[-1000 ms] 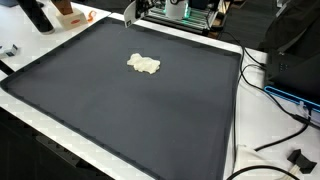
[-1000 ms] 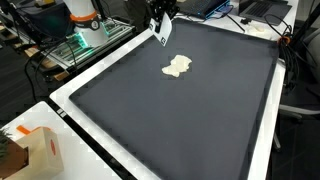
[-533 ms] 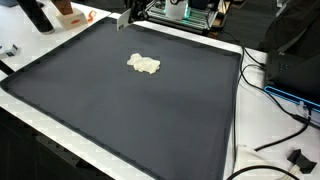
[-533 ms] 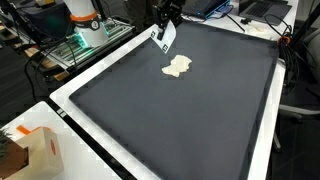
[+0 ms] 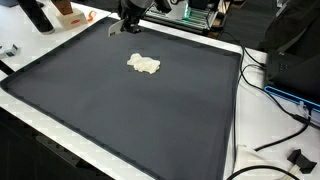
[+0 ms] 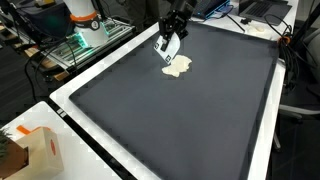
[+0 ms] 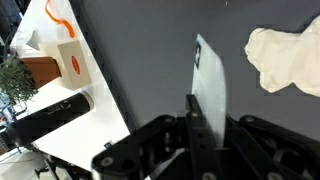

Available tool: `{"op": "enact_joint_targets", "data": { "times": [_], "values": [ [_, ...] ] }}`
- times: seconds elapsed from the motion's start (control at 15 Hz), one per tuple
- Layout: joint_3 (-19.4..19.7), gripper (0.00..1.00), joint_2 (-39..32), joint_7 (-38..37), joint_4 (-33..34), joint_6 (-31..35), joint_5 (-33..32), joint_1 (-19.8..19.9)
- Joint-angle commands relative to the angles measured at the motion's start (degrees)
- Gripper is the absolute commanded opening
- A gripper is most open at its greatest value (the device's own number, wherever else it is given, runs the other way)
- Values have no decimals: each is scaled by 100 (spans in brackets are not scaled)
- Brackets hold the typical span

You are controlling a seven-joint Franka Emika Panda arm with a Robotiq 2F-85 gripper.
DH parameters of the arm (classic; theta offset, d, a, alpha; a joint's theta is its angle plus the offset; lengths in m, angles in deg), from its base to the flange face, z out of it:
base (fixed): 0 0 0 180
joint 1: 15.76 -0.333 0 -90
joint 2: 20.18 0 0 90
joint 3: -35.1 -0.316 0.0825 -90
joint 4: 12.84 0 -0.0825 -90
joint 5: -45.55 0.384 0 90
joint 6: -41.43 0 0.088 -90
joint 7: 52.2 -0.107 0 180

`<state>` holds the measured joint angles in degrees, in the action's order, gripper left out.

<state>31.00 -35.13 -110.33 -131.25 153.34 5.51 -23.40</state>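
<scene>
A cream crumpled lump [image 5: 143, 64] [image 6: 177, 67] lies on the dark grey mat [image 5: 150, 120] [image 6: 190, 120], toward its far side. My gripper [image 6: 167, 44] hangs well above the mat beside that lump, shut on a thin white flat card [image 6: 164, 49]. In the wrist view the card [image 7: 209, 80] sticks out forward between the dark fingers [image 7: 192, 112], and the lump [image 7: 286, 58] sits a short way off at the upper right. In an exterior view the gripper [image 5: 124, 24] is at the mat's far edge, with the arm above it cut off by the frame.
A cardboard box [image 7: 70, 60] [image 6: 35, 150] with an orange mark and a black cylinder [image 7: 50, 116] stand on the white table beyond the mat's edge. Cables [image 5: 285, 100] and a dark case lie along one side. The robot's base [image 6: 85, 22] stands at a corner.
The gripper with the white card has moved in from the mat's far edge, coming lower and closer to the cream lump. The lump has not moved.
</scene>
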Motion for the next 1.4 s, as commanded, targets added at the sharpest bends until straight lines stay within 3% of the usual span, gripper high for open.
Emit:
{"op": "enact_joint_targets", "data": {
  "times": [0.0,1.33],
  "values": [
    [139,1,-240,-413,171,-73,-253,-153],
    [260,1,-968,-594,460,53,-410,-386]
  ]
}}
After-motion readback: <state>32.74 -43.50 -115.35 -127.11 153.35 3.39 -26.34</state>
